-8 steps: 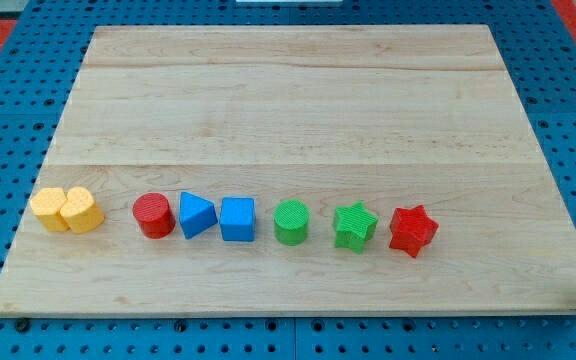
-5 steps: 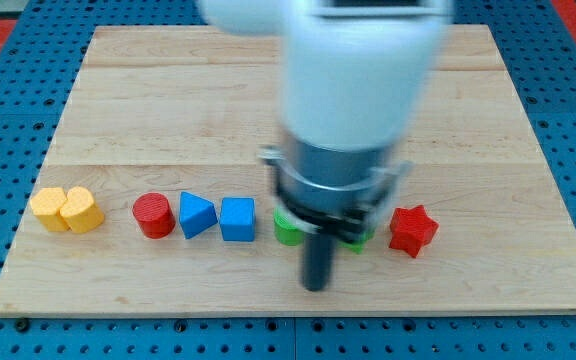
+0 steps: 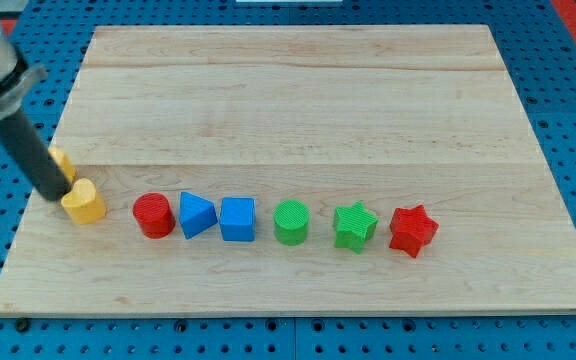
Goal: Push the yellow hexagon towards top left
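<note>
My tip rests on the board near its left edge. The dark rod slants down to it from the view's top left. A yellow block sits just above and right of the tip, pressed against the rod and partly hidden by it, so its shape is unclear. A second yellow block, rounded and roughly heart-like, sits just right of the tip, touching or almost touching it.
A row runs rightward across the wooden board: red cylinder, blue triangle, blue cube, green cylinder, green star, red star. Blue pegboard surrounds the board.
The arm swept from the right across the board to the left edge. The left yellow block moved up and slightly right. The other yellow block shifted a little. The two are now apart.
</note>
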